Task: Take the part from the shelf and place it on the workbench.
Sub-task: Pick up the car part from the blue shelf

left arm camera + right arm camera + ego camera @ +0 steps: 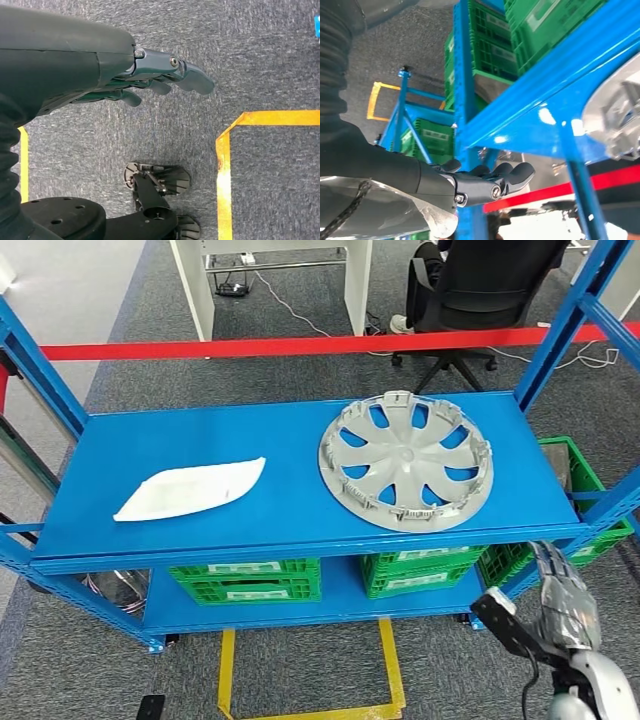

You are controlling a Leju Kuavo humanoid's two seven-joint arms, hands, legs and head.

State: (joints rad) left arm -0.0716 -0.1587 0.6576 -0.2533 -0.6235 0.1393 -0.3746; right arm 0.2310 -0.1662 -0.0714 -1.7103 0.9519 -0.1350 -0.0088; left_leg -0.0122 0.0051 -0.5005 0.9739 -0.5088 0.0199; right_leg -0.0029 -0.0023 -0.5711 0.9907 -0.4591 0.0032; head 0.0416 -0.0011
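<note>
A: Item one, the part?
B: Grey wheel cover (406,460), lying flat on the right half of the top deck of the blue shelf (189,435), inner side up, ribs and rim clips showing. Its near edge lies close to the deck's front lip. In the right wrist view its rim (618,115) lies inside the blue front beam.

A: Item two?
B: White flat panel (192,488), long and tapered, on the left half of the same deck, well apart from the wheel cover.

A: Lower deck?
B: Green crates (245,580), stacked, side by side; one more green crate (596,475) stands beside the shelf's right end.

A: Right hand?
B: Right hand (562,600) raised in front of the shelf's right front corner, below the top deck and apart from the wheel cover. Fingers (512,175) extended, slightly parted, holding nothing.

A: Left hand?
B: Left hand (151,80) hanging over grey carpet (264,60). Fingers (196,80) straight, close together, nothing in them.

A: Floor markings?
B: Yellow tape (302,710) forming a box outline in front of the shelf; the same tape (226,165) shows near the left hand.

A: Background?
B: Red tape barrier (302,345) across behind the shelf; black office chair (475,290) with a seated person; white table legs (196,285).
</note>
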